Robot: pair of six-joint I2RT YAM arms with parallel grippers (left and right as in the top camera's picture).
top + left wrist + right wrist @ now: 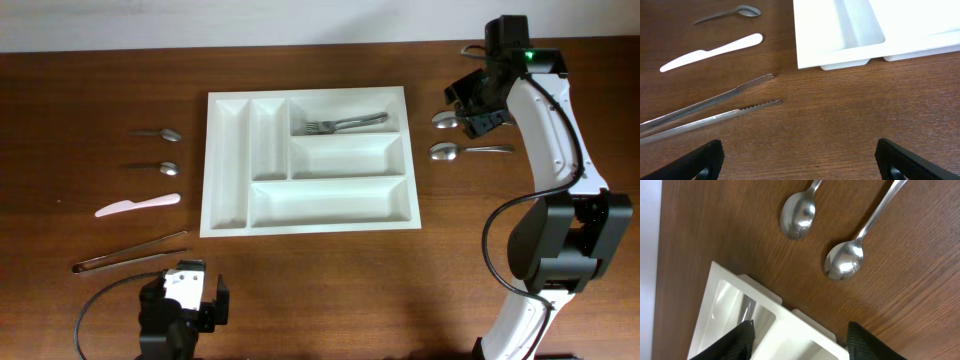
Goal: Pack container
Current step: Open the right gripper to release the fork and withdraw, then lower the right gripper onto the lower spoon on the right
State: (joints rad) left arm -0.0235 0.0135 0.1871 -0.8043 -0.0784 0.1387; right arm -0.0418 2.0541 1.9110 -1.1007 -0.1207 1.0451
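overhead and wrist views. a white five-compartment tray (310, 228) lies flat at the middle of a wooden table (320, 290), with two narrow compartments on its left side and three long ones on its right. a fork (345, 123) lies in the farthest long compartment, tines pointing left.

just beside the tray on the left, from far to near: upper left spoon (157, 133), lower left spoon (152, 167), a white knife (137, 205), and metal tongs (130, 252) with their arms slightly parted. just beside the tray on the right lie the upper right spoon (445, 120) and the lower right spoon (468, 151), bowls toward the tray.

the left gripper (800, 160) sits low at the near edge of the table, close to the tips of the tongs. its fingers (705, 159) are spread wide with nothing between them. the right gripper (800, 342) hangs off the tray's far right corner, near the upper right spoon. its fingers (737, 342) are parted and hold nothing.
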